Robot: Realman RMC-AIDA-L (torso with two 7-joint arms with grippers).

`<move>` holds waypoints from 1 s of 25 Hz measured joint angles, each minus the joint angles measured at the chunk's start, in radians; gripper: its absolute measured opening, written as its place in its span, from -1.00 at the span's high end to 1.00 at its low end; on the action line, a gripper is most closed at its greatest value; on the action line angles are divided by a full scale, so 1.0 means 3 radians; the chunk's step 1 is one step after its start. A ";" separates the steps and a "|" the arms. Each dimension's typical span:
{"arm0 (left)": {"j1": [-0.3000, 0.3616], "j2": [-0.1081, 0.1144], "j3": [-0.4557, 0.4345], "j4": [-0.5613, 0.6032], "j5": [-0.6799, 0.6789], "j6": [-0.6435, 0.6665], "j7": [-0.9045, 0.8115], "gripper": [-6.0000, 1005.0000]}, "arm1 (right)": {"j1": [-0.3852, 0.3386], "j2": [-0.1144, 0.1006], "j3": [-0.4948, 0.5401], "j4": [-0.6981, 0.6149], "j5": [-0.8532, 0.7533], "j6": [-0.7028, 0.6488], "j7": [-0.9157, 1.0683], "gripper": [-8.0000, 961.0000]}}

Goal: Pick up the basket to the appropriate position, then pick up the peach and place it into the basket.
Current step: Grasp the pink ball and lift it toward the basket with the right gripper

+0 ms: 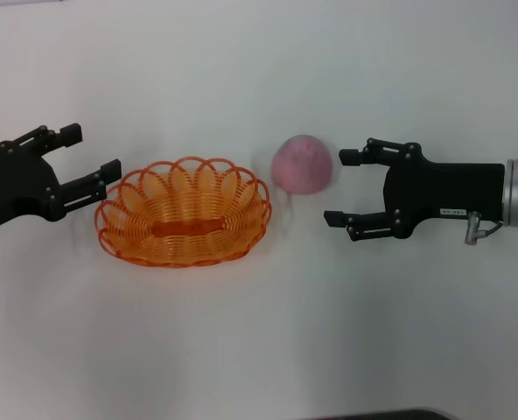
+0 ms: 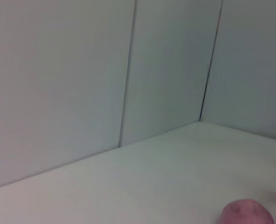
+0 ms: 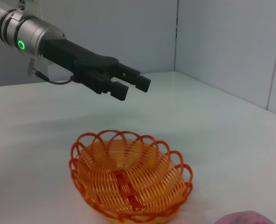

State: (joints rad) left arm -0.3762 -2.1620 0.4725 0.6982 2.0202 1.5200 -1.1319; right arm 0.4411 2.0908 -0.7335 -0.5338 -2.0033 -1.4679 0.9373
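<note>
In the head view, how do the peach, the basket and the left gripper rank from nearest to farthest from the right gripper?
1. The peach, just off the open fingertips of the right gripper.
2. The basket, past the peach, at the table's middle.
3. The left gripper, open at the basket's far end.

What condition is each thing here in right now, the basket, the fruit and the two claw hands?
basket: upright on the table, empty, not held.
peach: on the table beside the basket, outside it, untouched.
left gripper: fingers open, raised in the air near the basket's end, holding nothing.
right gripper: fingers open, beside the peach, holding nothing.
</note>
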 joint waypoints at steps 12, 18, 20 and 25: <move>0.0248 0.0037 -0.0078 0.0254 0.0257 0.0198 -0.0075 -0.59 | -0.0014 -0.0005 -0.0001 -0.0012 0.0000 -0.0001 0.0000 -0.93; 0.0496 0.0037 -0.0180 0.0396 0.0374 0.0300 -0.0086 -0.59 | -0.0014 -0.0005 0.0008 -0.0016 -0.0001 0.0002 -0.0003 -0.93; 0.0528 0.0026 -0.0212 0.0399 0.0456 0.0325 -0.0086 -0.59 | -0.0016 -0.0005 0.0013 -0.0016 -0.0001 0.0004 -0.0003 -0.93; 0.0588 0.0004 -0.0274 0.0386 0.0521 0.0348 -0.0060 -0.59 | -0.0018 -0.0005 0.0021 -0.0015 -0.0001 0.0005 -0.0005 -0.93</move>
State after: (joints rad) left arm -0.1999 -2.1606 0.3903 0.8138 2.1765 1.6243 -1.1499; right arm 0.4358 2.0892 -0.7273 -0.5383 -2.0036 -1.4664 0.9358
